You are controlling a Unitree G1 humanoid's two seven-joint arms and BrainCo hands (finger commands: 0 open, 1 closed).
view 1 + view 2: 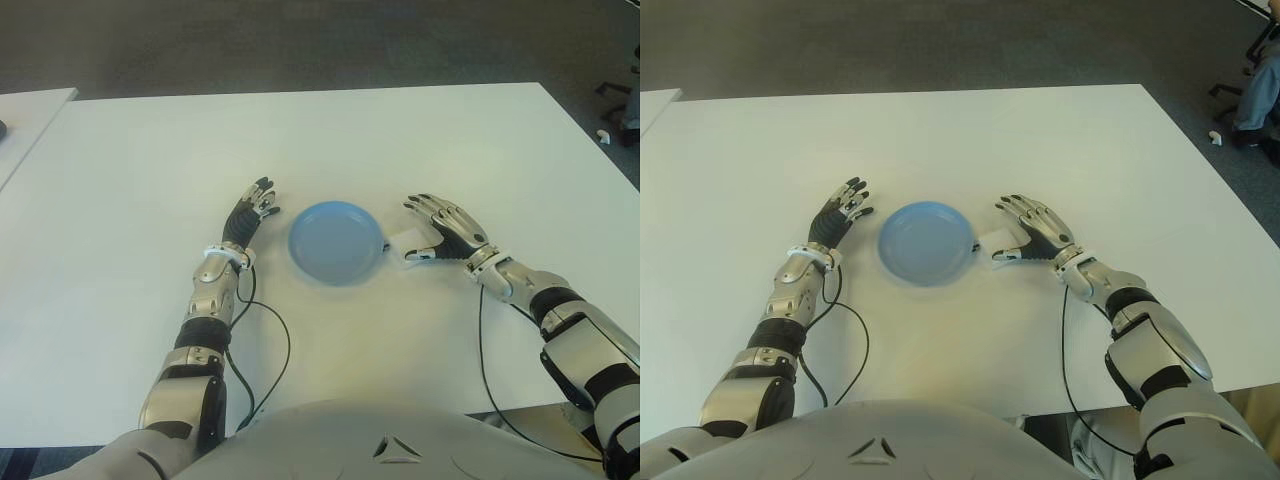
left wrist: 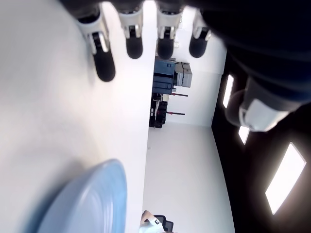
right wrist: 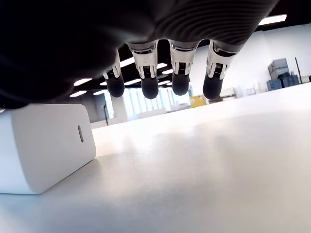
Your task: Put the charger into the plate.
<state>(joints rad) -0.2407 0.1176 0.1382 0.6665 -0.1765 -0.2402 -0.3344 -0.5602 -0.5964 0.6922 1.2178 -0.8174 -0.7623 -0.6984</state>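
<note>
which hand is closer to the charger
The right hand: its open fingers hover right beside the white charger, on the plate's right. The left hand is on the plate's far side.

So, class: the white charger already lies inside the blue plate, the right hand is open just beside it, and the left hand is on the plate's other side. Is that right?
Not quite. The charger is not in the plate; it stands on the table just outside the rim, on the plate's right. Both eye views show this. The rest holds: the right hand is open beside the charger, and the left hand is on the plate's other side.
</note>
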